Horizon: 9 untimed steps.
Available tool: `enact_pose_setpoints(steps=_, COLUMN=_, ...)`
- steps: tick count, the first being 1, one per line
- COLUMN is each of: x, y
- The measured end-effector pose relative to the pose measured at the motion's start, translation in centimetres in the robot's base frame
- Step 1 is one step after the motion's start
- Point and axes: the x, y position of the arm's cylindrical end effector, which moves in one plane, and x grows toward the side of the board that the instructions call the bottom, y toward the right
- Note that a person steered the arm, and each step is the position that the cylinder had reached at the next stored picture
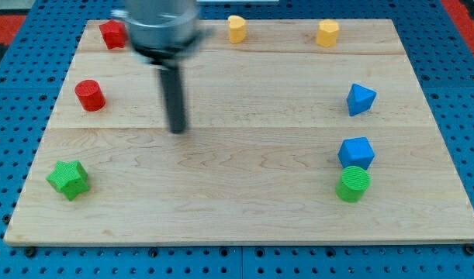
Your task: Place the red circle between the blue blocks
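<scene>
The red circle (89,94) sits near the board's left edge, in the upper half. My tip (177,130) rests on the board to the right of the red circle and a little lower, well apart from it. The blue triangle (361,99) is at the right side. The blue cube (356,151) lies below it, with a gap of bare wood between them. Both blue blocks are far to the right of my tip.
A red block (112,34) sits at the top left, partly beside the arm's body. Two yellow blocks (237,28) (327,32) sit along the top edge. A green star (68,179) is at the bottom left. A green cylinder (353,184) touches the blue cube's lower side.
</scene>
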Motion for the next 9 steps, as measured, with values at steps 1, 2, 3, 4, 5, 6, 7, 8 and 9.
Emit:
enact_pose_setpoints(steps=1, x=-2.7, y=-11.4)
enact_pose_setpoints(steps=2, x=-6.9, y=-14.2)
enact_pose_setpoints(steps=3, x=-7.8, y=-5.8)
enact_pose_setpoints(steps=4, x=-6.3, y=4.7)
enact_pose_setpoints(steps=5, x=-5.4, y=8.3)
enact_pose_setpoints(steps=6, x=-7.0, y=1.9)
enact_pose_setpoints(steps=7, x=-0.9, y=3.1)
enact_pose_setpoints(steps=8, x=-1.9, y=6.6)
enact_pose_setpoints(steps=9, x=-2.3, y=7.6)
